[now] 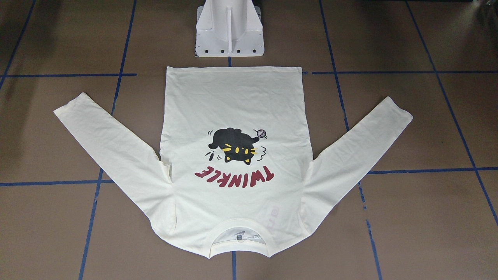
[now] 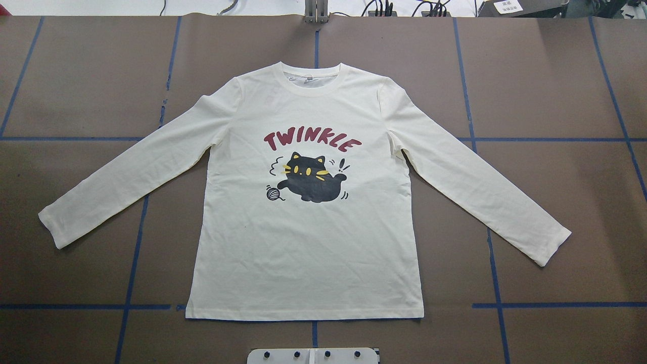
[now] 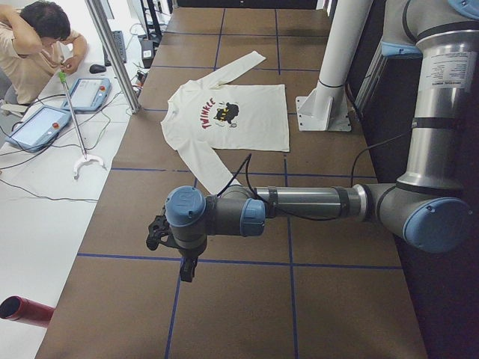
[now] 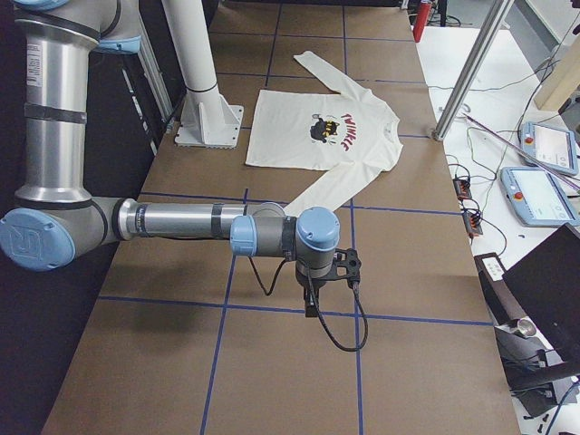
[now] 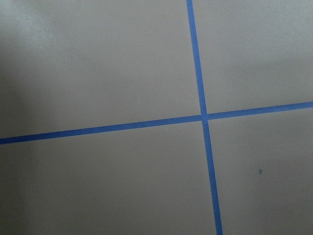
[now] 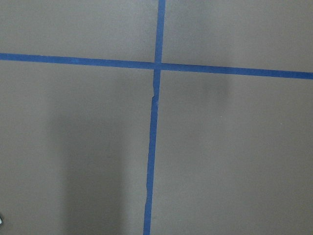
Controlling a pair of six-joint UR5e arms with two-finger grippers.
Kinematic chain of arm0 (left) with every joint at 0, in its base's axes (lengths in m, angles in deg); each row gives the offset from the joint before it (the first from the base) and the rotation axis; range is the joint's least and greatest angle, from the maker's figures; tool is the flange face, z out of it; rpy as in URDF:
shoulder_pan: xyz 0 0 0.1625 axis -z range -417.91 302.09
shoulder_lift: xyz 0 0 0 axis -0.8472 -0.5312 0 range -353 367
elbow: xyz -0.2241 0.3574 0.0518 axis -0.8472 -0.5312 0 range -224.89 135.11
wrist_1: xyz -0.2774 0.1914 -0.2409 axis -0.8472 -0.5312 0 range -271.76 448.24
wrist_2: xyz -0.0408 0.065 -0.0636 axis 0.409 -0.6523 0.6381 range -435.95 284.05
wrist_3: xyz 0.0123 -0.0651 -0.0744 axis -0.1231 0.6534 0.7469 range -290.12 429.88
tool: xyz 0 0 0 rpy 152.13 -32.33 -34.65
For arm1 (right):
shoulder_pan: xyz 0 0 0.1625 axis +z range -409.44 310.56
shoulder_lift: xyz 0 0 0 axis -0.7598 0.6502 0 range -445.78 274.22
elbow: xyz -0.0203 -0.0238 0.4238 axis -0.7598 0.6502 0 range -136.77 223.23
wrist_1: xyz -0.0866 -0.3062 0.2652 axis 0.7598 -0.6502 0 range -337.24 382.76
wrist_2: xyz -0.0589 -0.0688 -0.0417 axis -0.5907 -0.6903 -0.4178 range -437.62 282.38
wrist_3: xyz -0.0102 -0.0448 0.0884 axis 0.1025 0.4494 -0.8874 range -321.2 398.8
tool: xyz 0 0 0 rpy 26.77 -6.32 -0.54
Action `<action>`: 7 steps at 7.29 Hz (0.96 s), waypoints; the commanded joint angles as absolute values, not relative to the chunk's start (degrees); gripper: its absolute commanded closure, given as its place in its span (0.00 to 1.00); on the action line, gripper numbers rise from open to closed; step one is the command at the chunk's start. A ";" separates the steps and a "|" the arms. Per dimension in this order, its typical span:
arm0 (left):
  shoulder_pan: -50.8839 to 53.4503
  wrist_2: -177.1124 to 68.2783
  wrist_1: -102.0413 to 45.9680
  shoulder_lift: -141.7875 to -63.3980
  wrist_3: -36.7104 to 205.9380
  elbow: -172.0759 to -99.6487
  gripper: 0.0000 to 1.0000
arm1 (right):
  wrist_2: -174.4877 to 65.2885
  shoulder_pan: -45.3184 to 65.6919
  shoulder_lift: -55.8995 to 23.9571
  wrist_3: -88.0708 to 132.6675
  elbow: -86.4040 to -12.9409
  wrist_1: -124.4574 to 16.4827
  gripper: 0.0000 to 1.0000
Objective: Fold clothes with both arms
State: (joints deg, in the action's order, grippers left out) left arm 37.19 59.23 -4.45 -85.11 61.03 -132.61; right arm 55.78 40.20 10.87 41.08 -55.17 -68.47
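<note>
Brown table point(image 2: 556, 76) with blue tape grid point(image 2: 556, 305), white pedestal point(image 1: 229, 35), seated operator point(image 3: 41, 37).

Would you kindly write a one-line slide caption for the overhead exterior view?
Cream long-sleeved T-shirt lies flat, print up, sleeves spread, on the brown table.

I cannot judge the jaws of the left gripper point(image 3: 160, 237) or the right gripper point(image 4: 348, 268); each shows only in a side view, small and dark. The white pedestal point(image 2: 312, 356) at the table's robot-side edge is cut off by the picture edge. The neck label point(image 2: 309, 78) of the T-shirt point(image 2: 308, 242) is too small to read.
</note>
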 commanded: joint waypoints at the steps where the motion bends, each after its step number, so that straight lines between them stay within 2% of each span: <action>1: 36.92 59.14 -5.09 -85.11 60.92 -132.69 0.00 | 55.80 40.20 10.73 41.08 -55.20 -68.47 0.00; 4: 36.83 59.14 -15.09 -84.49 61.35 -132.26 0.00 | 56.15 40.03 7.84 40.82 -56.61 -68.21 0.00; 7: 36.83 59.31 -20.03 -85.19 61.45 -132.00 0.00 | 54.40 39.41 6.08 40.73 -54.96 -52.60 0.00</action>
State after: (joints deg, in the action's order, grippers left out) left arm 36.84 59.19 -18.07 -84.89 61.38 -132.23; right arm 55.53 39.52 7.36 40.84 -56.46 -58.55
